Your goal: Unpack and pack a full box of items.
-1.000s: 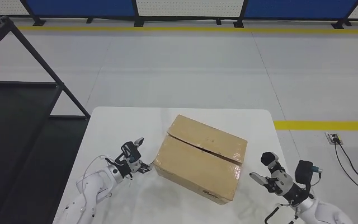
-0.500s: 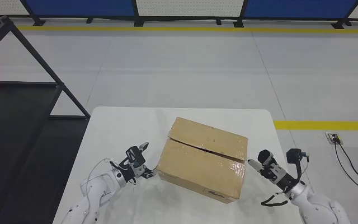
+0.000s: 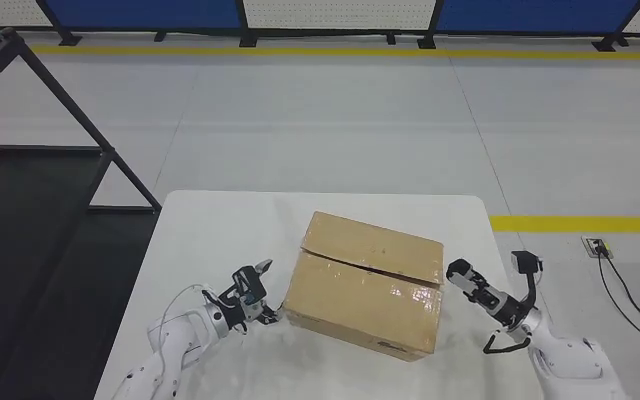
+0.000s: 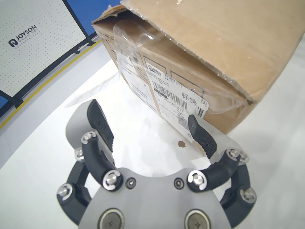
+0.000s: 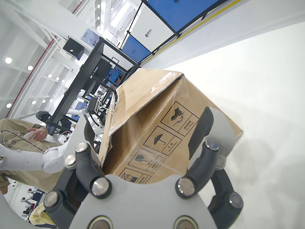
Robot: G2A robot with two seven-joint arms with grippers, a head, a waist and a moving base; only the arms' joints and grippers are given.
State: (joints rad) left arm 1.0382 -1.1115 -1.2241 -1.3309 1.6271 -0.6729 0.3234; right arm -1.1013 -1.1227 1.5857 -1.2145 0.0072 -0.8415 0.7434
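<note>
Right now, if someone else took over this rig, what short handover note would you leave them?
Left claw: open, empty, close to the labelled end of the box on the robot's left.
Right claw: open, empty, close to the opposite end of the box. I cannot tell if it touches.
Box: sits askew on the white table, top flaps down, with the clear tape torn and loose at the seam.
Done: nothing taken out as far as I can see.
Left: open the flaps, unpack the items, then pack them back.
</note>
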